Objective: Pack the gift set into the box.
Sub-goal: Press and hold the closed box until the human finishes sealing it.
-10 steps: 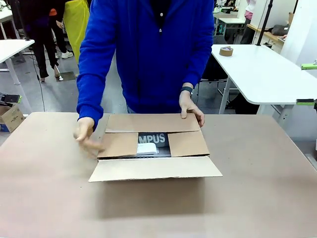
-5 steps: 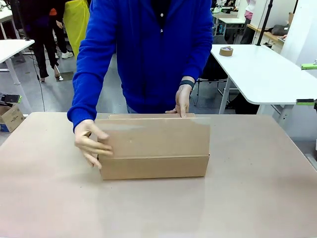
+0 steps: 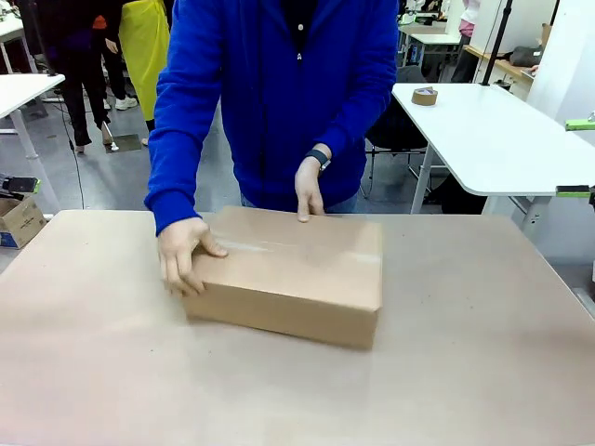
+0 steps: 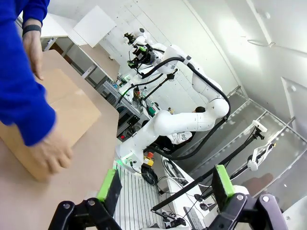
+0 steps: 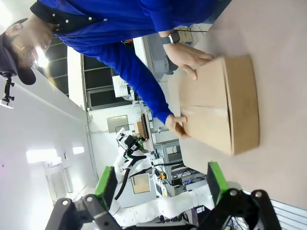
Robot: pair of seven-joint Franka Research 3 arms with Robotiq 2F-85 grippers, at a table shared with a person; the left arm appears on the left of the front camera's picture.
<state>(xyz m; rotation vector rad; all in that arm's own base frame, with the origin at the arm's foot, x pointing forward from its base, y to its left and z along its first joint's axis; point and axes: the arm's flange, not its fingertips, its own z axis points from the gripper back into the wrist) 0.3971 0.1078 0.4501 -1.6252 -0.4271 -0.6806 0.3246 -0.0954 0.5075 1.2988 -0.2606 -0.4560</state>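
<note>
The box [image 3: 286,277] is a brown cardboard carton lying closed on the table, its top flaps folded flat along a centre seam. A person in a blue top holds it with one hand [image 3: 185,255] on its left end and the other hand [image 3: 308,190] on its far edge. The gift set is hidden. The box [image 4: 53,115] shows at the left of the left wrist view, and the box [image 5: 220,105] lies right of the middle in the right wrist view. My left gripper [image 4: 165,191] is open and away from the box. My right gripper [image 5: 160,184] is open too, holding nothing.
The brown tabletop [image 3: 483,372] spreads around the box. A white table [image 3: 493,130] with a tape roll [image 3: 425,96] stands behind at the right. A small cardboard box [image 3: 19,221] sits on the floor at the far left.
The person folded the box's top flaps down over the gift set, closing the box. The box then turned slightly and both hands settled on it.
</note>
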